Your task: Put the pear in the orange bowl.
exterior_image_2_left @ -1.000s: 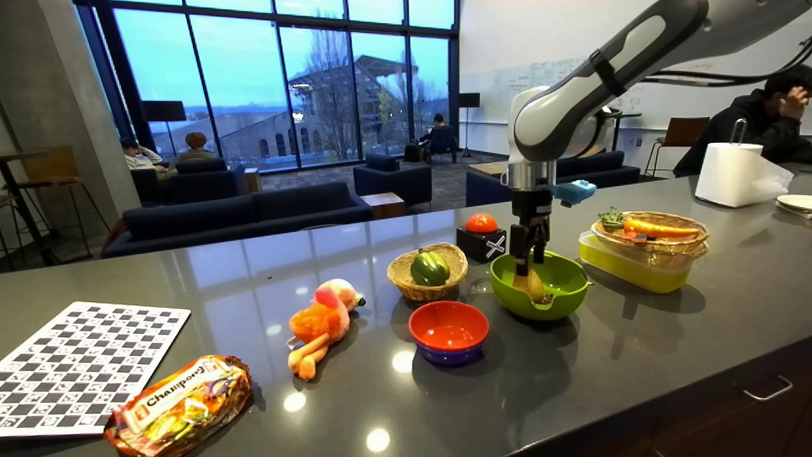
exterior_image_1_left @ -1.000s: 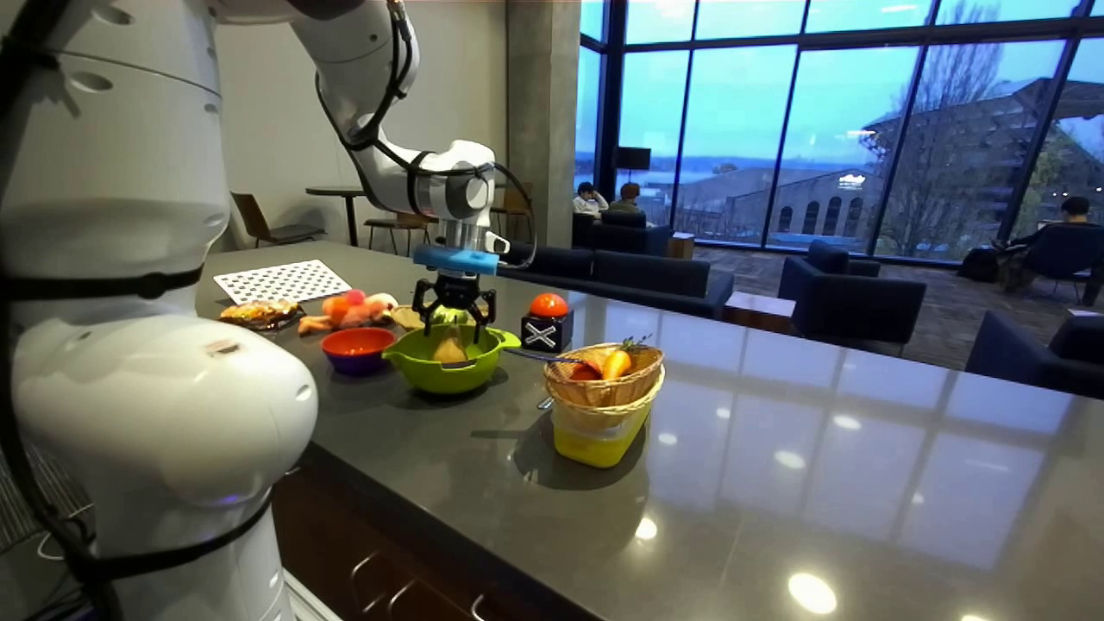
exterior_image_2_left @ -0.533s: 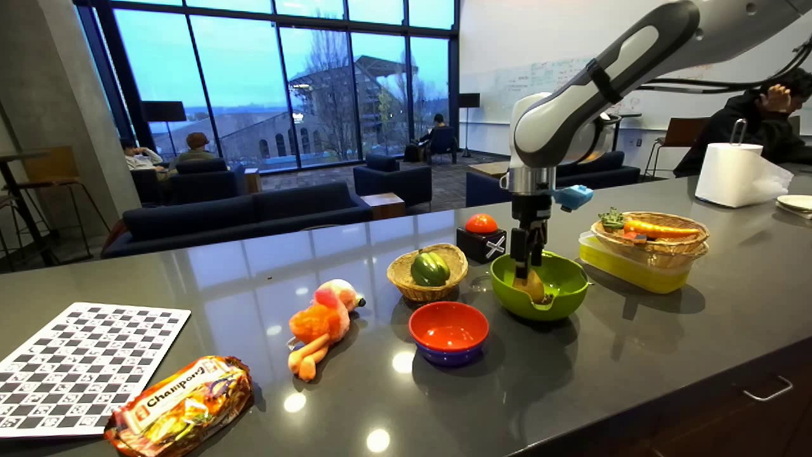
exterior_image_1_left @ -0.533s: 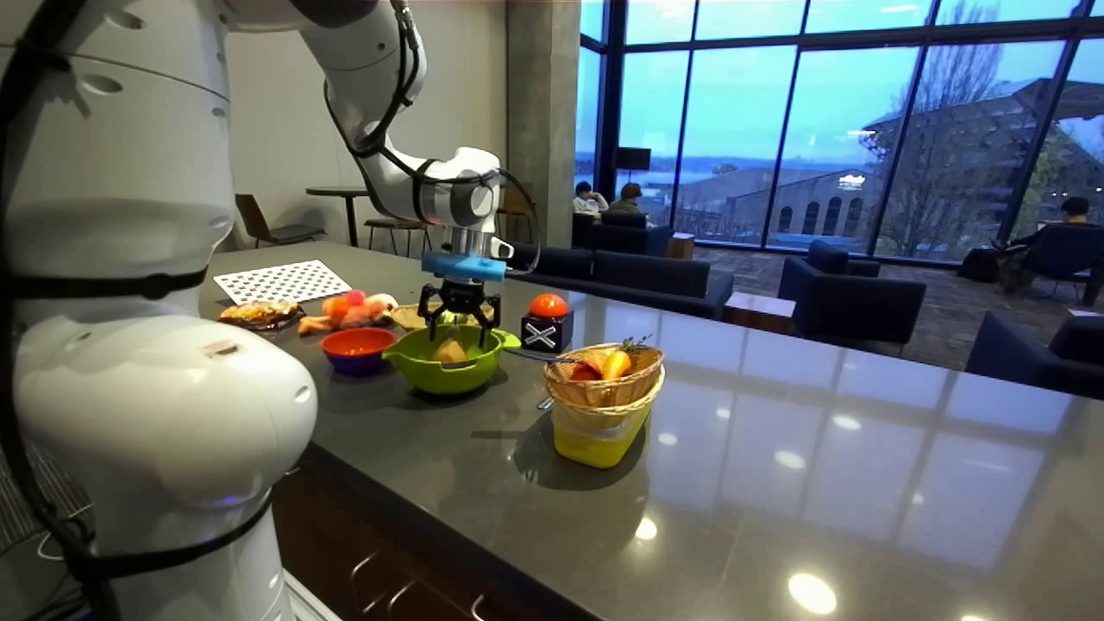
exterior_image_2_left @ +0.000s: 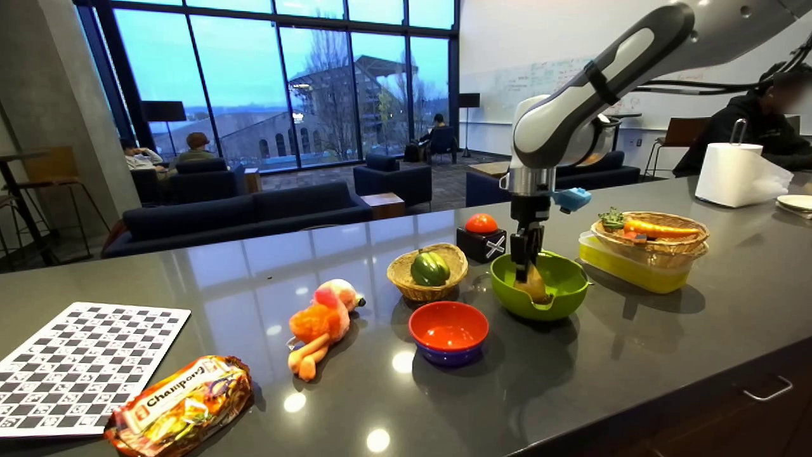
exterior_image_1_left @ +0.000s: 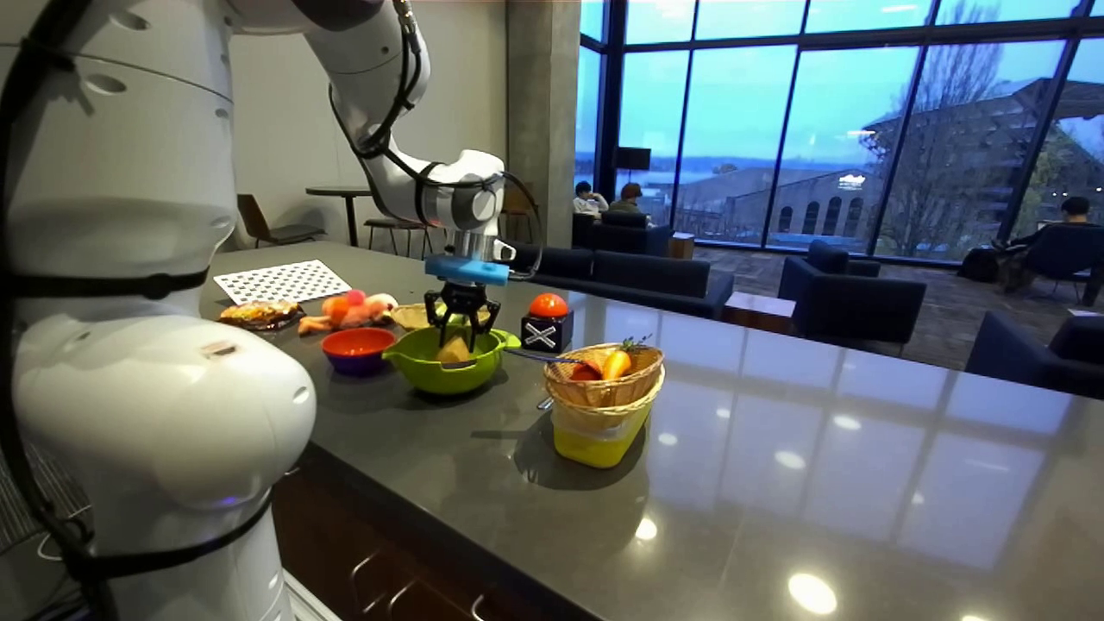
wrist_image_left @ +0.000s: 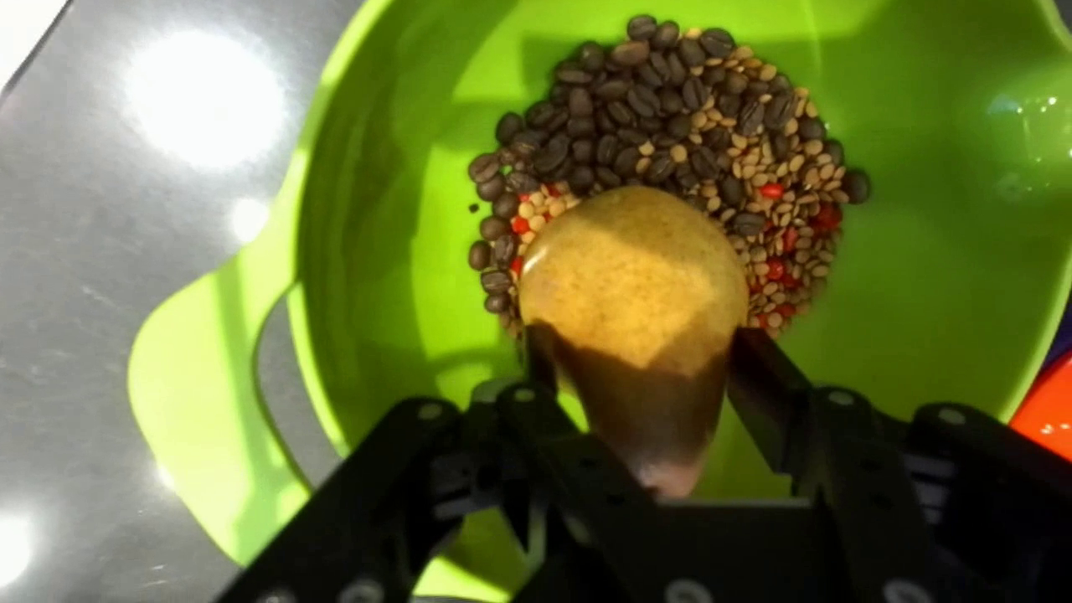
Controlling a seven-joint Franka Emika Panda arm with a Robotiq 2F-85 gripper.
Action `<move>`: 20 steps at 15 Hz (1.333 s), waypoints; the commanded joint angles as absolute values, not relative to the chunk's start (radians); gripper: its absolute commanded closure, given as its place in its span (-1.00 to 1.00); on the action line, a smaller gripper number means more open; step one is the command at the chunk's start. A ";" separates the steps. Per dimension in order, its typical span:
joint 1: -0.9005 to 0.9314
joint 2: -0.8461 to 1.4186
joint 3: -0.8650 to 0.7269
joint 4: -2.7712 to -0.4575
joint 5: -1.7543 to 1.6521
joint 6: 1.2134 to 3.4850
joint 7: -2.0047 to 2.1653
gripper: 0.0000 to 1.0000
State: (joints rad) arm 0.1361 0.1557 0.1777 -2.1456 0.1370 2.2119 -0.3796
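Note:
The pear [wrist_image_left: 636, 260], yellow-brown, lies inside the lime-green bowl [wrist_image_left: 377, 243] on top of dark beans and lentils. My gripper [wrist_image_left: 641, 356] reaches down into that bowl, with one finger pressed against each flank of the pear, so it is shut on the fruit. The pear's narrow end points back toward the palm. In both exterior views the gripper [exterior_image_1_left: 458, 340] hides part of the pear [exterior_image_2_left: 536, 287]. The orange bowl [exterior_image_2_left: 449, 325], orange-red and shallow, is nested in a purple-blue one beside the green bowl. Its edge [wrist_image_left: 1051, 410] shows at the right in the wrist view.
A wicker basket [exterior_image_2_left: 666, 244] with a carrot sits on a yellow tub. Near the green bowl stand a black box with an orange dome [exterior_image_2_left: 482, 238] and a small basket [exterior_image_2_left: 406, 279] with a green squash. A plush toy [exterior_image_2_left: 323, 324] and noodle packet [exterior_image_2_left: 184, 406] lie farther off.
The gripper's fingers have come together from wide apart onto the pear's sides. The wrist has sunk slightly. The bowls have stayed in place.

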 commanded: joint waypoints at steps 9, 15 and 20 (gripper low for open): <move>0.125 0.135 0.179 -2.155 0.176 2.226 -0.380 0.44; 0.137 0.098 0.183 -2.170 0.167 2.210 -0.311 0.44; 0.149 0.068 0.188 -2.177 0.176 2.202 -0.270 0.44</move>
